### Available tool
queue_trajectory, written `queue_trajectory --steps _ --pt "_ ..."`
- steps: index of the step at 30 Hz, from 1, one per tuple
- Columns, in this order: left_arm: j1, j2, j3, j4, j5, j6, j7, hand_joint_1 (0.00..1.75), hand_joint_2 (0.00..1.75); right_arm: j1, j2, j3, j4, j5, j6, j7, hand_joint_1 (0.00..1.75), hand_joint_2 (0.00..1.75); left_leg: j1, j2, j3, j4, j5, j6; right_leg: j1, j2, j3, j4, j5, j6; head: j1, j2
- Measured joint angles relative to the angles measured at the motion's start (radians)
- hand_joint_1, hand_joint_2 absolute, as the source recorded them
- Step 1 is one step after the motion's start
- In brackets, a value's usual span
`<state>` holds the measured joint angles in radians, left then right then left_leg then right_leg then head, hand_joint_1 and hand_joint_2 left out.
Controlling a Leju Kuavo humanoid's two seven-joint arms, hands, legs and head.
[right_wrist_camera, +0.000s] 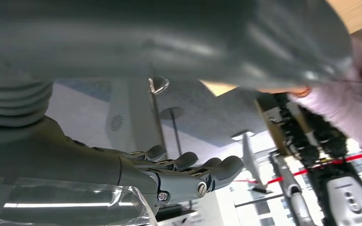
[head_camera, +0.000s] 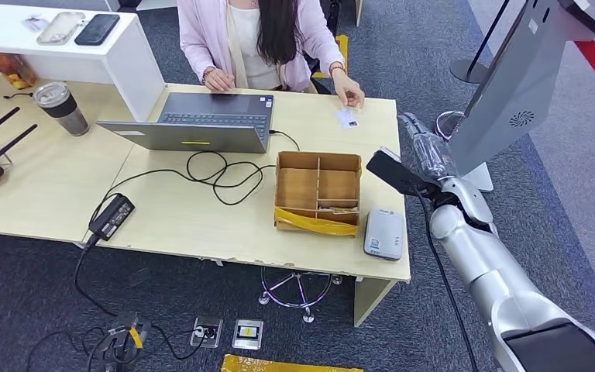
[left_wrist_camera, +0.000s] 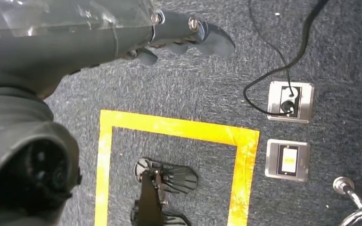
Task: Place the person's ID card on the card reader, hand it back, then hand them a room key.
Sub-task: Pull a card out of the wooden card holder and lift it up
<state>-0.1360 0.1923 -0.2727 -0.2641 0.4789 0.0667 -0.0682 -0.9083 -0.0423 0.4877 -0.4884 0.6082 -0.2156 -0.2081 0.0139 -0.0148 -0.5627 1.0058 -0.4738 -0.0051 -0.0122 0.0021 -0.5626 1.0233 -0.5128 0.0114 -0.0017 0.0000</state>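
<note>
Right, the ID card (head_camera: 346,118) lies flat on the far right part of the desk (head_camera: 54,186), w/ the person's hand (head_camera: 349,96) touching its far edge. My right hand (head_camera: 426,151) hangs off the desk's right edge, a bit nearer than the card, so the card sits to the left and slightly farther away from my fingers (right_wrist_camera: 188,172). Its long axis runs roughly left-right, though it's small in the head view, so I'm not sure of that.

Right hand holds nothing; fingers stretched out, near straight and close together. Left hand (left_wrist_camera: 188,40) hangs low over the carpet, fingers stretched out, nothing in it, so the right is plainly the nearer one.

Card reader (head_camera: 384,232) sits at the near right corner of the desk, just right of the cardboard box (head_camera: 318,192). So the card is at the far side and the reader at the near side, box between-ish, both on my right.

My guess: pickup not yet begun; next I reach left and forward to the card.
</note>
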Motion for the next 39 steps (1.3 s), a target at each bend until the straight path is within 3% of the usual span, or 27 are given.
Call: queue_trajectory --steps 4,13,24,29,33,39 --pt "0.000 -0.005 0.018 0.002 0.030 0.027 0.016 0.00 0.00 0.055 -0.038 0.000 -0.072 0.060 -0.025 0.102 0.00 1.75 0.000 0.000 0.000 0.000 0.000 0.000 0.000 0.000 0.000 0.000 0.000 0.000 0.000 0.000" --pt "0.001 -0.032 0.057 0.002 0.082 0.121 0.025 0.00 0.00 0.228 -0.096 0.004 -0.321 0.137 -0.049 0.216 0.00 1.75 0.000 0.001 0.000 0.000 0.000 0.000 0.000 0.000 0.000 0.000 0.000 0.000 0.000 0.000" --pt "0.016 -0.110 0.074 -0.049 0.111 0.296 0.106 0.00 0.00 0.383 -0.079 0.055 -0.578 0.244 0.007 0.307 0.00 1.75 0.000 0.000 0.000 0.000 0.000 0.000 0.000 0.000 0.001 0.000 0.000 0.000 0.000 0.000" --pt "0.062 -0.128 0.056 -0.157 0.173 0.398 0.205 0.00 0.00 0.459 -0.068 0.084 -0.714 0.279 0.082 0.331 0.00 1.75 0.000 0.001 0.000 0.000 -0.001 -0.001 0.000 0.000 0.000 0.000 0.000 0.000 0.000 0.000" --pt "0.106 -0.090 -0.007 -0.289 0.294 0.447 0.294 0.00 0.00 0.493 -0.049 0.104 -0.768 0.309 0.113 0.339 0.00 1.75 0.002 0.001 0.000 -0.001 -0.001 -0.001 0.002 0.000 0.000 0.000 -0.001 -0.001 0.000 0.000" --pt "0.142 0.056 -0.139 -0.491 0.487 0.511 0.357 0.00 0.00 0.520 -0.015 0.115 -0.802 0.349 0.126 0.359 0.00 1.75 0.003 0.000 0.000 -0.001 0.000 -0.003 0.004 0.000 0.000 0.000 0.000 -0.002 0.000 0.000"
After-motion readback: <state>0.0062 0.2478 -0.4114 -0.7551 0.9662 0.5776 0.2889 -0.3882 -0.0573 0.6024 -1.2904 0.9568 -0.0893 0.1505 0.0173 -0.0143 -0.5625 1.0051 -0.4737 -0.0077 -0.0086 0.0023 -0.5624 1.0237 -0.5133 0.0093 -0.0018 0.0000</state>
